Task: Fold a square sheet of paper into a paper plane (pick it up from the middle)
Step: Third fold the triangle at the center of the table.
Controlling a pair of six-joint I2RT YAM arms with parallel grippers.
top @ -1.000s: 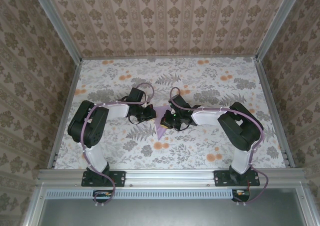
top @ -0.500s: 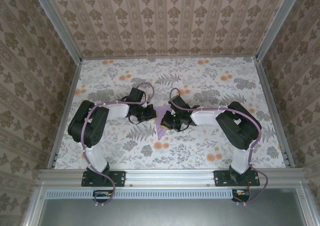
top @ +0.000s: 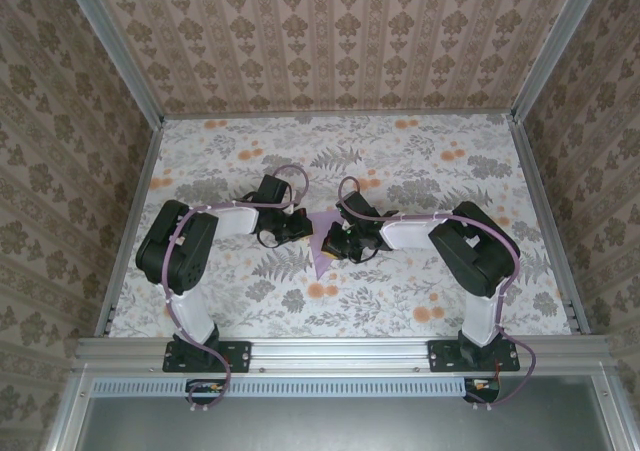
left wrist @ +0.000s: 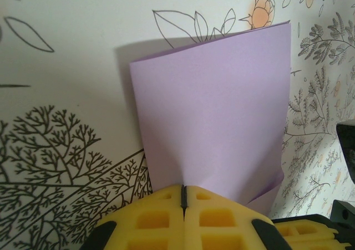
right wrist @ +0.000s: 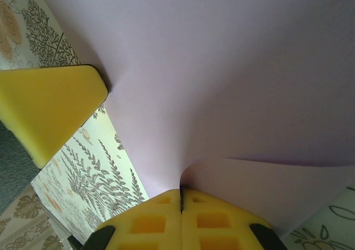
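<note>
The thin lavender-purple square sheet of paper (top: 322, 254) is at mid-table, doubled over and resting on the floral-patterned tabletop (top: 420, 161) between the two arms. From the left, the left gripper (left wrist: 183, 197) pinches its yellow pads tight on one edge. The right gripper (right wrist: 181, 197) is clamped on the sheet from the right.

Mid-desk (top: 430, 171): sheet of paper (top: 320, 259) sits between the two claws. Left claw (left wrist: 183, 190) is on its left side, right claw (right wrist: 181, 193) on its right, a paper edge lying in each. Sheet's lower corner points toward the arm bases.
</note>
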